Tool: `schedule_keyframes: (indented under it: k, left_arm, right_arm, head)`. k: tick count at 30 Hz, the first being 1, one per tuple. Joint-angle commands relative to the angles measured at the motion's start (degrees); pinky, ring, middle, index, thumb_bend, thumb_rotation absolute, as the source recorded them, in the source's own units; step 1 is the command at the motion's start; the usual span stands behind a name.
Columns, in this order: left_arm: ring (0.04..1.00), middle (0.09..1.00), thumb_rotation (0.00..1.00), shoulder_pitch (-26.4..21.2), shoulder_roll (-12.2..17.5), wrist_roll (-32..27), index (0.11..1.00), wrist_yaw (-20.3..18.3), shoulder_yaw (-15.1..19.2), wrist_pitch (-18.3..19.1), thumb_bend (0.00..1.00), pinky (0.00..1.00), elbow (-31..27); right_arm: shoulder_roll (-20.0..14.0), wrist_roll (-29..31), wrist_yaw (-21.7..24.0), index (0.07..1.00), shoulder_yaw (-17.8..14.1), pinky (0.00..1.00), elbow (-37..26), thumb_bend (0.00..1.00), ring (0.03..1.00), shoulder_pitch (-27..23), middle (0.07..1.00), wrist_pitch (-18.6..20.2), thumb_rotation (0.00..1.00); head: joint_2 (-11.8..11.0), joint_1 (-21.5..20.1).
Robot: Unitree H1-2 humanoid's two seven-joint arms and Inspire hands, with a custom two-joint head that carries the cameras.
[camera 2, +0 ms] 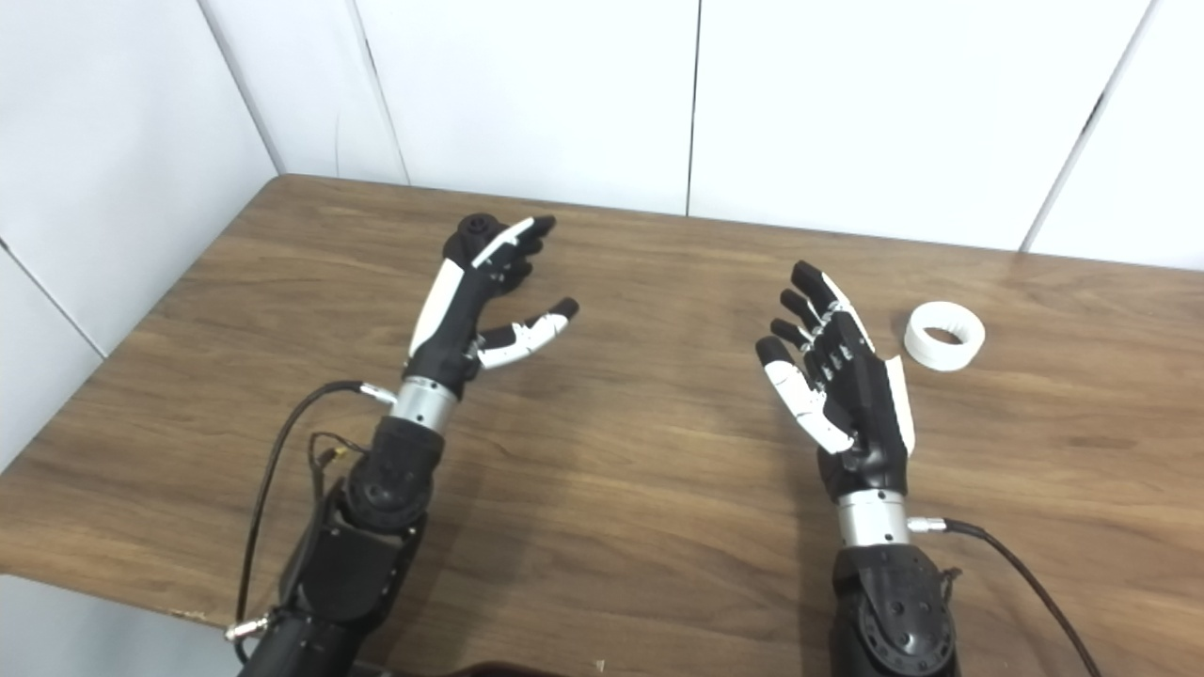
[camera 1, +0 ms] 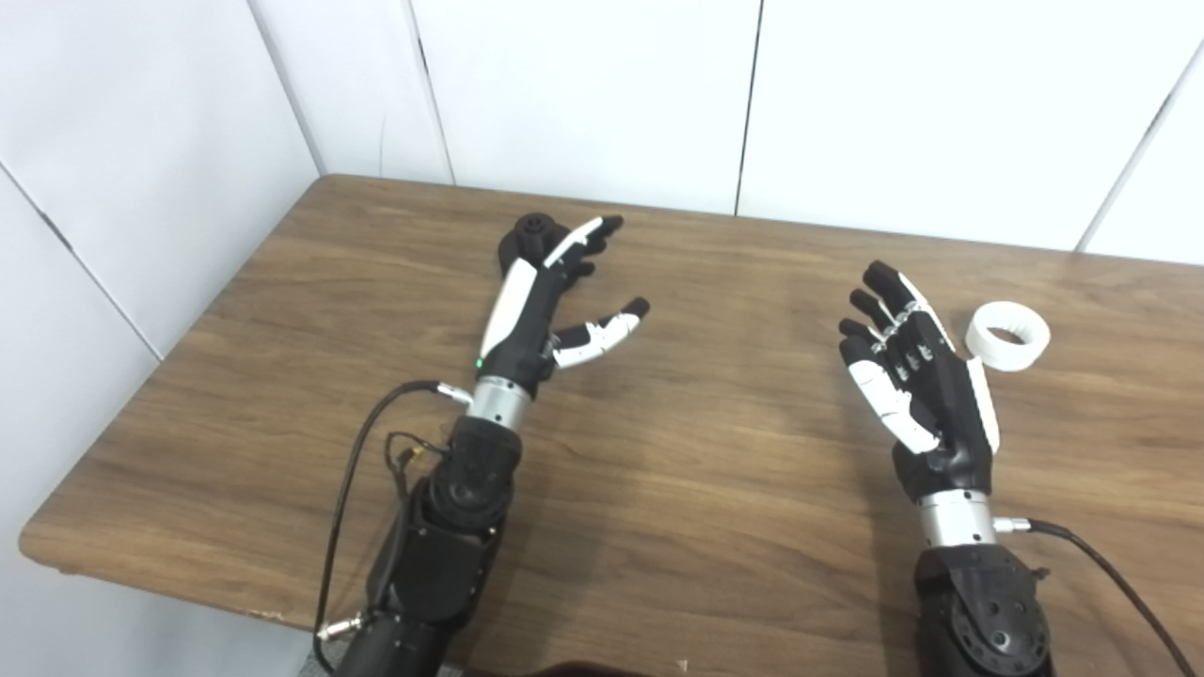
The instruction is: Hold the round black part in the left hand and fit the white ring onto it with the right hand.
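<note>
Wood-grain bench [camera 1: 715,489] carries both parts, neither yet held. Left eye view: the round black part [camera 1: 529,237] sits left of centre toward the back of the bench, partly hidden behind the left hand [camera 1: 546,301]. That hand holds nothing, fingers [camera 1: 602,331] spread with the thumb swung out, palm turned away from the part; judged not yet lined up for closing round it. The white ring [camera 1: 1008,335] lies flat on the bench just to the right of the right hand [camera 1: 917,376], apart from it. Right hand is empty, fingers extended and slightly fanned, apparently waiting.

Right eye view: the gap between ring [camera 2: 944,336] and right hand [camera 2: 842,371] reads wider here, confirming no contact. Black part [camera 2: 473,233] peeks out beside the left hand's [camera 2: 480,291] fingertips; touching or not, cannot tell.
</note>
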Motion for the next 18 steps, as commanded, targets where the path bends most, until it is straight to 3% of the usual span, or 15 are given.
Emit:
schedule_keyframes:
  k: [1,7,18]
  left_arm:
    - [0.870,0.879,0.19,-2.5,1.4,0.2,0.858,1.5,1.0,-0.1,0.48,0.81,-1.7]
    - [0.885,0.899,0.14,-3.0,2.4,-2.1,0.865,0.9,2.9,0.3,0.48,0.80,-1.3]
    - [0.873,0.908,0.22,-4.3,4.8,-1.7,0.865,2.6,4.6,0.3,0.53,0.76,1.7]
  right_arm:
    - [-1.4,1.2,0.8,0.865,-0.9,0.81,4.1,0.57,0.883,2.9,0.906,-1.4,0.41]
    - [-1.3,1.1,0.9,0.866,-1.0,0.81,4.2,0.58,0.879,2.7,0.905,-1.2,0.42]
    - [-1.4,1.1,1.2,0.865,-1.2,0.80,5.2,0.59,0.883,2.4,0.909,-1.9,0.43]
  head:
    - [0.0,0.1]
    - [0.0,0.3]
    - [-0.3,0.4]
